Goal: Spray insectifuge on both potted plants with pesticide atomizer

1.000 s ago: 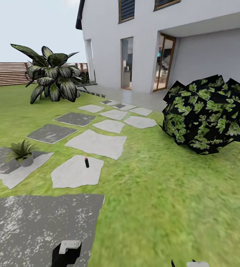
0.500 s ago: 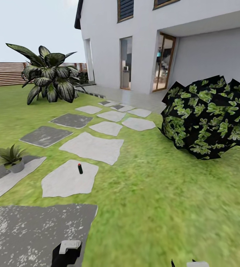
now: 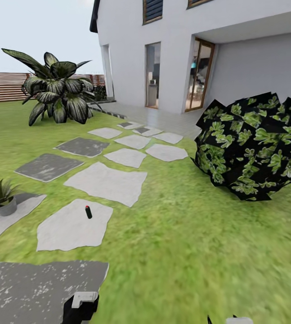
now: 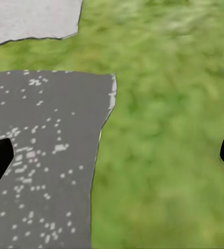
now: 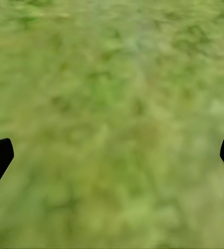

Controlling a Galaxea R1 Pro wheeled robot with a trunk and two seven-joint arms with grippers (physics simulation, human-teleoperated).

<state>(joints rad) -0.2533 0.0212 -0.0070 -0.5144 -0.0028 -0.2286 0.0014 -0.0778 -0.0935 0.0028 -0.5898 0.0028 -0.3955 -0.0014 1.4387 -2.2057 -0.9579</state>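
A small dark pesticide atomizer [image 3: 88, 212] with a red tip stands on a pale, irregular stepping stone [image 3: 69, 227] in the lawn [image 3: 194, 252]. Near it, at the view's left edge, one potted plant [image 3: 0, 198], a rosette of pointed green leaves in a round grey pot, sits on another stone. A speckled dark grey slab [image 3: 33, 288] lies under the left gripper [image 4: 112, 155], whose fingers are spread wide and empty. The right gripper [image 5: 112, 155] hangs over open grass, fingers likewise apart.

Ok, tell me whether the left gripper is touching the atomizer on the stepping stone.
Apart. In the head view the atomizer lies on a pale stepping stone well ahead of the left gripper, with lawn and dark paving between them.
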